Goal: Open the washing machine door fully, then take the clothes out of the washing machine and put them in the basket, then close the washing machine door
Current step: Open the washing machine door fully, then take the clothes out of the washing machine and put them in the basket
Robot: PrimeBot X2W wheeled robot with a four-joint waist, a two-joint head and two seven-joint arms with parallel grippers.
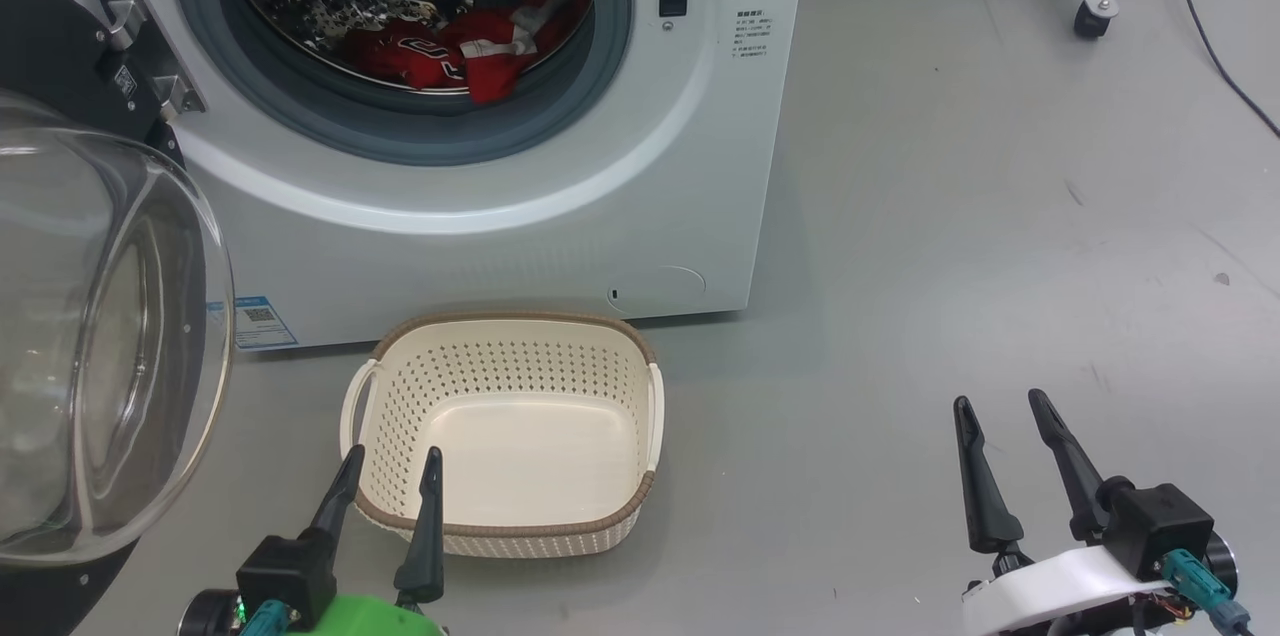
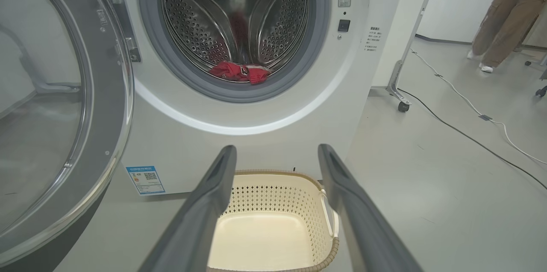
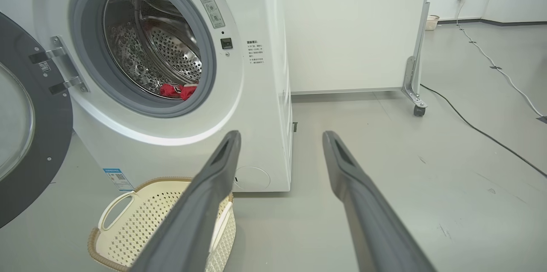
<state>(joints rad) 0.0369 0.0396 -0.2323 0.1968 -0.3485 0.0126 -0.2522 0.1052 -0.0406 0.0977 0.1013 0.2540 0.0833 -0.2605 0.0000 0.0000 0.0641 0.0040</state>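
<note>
A grey floor point(image 1: 950, 216) stretches before the white washing machine point(image 1: 500, 246). At far left the washing machine door point(image 1: 110, 336) hangs swung wide. The left gripper point(image 1: 393, 456), fingers spread and empty, hovers at the near rim of the basket point(image 1: 510, 318). The clothes point(image 1: 450, 51) lie above and straight ahead of it on the drum's bottom. The right gripper point(image 1: 1000, 401), equally spread and empty, sits well to the right, so I judge the left arm the nearer.

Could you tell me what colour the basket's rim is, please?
Brown, woven-look, on a cream basket; clearest in the head view.
</note>
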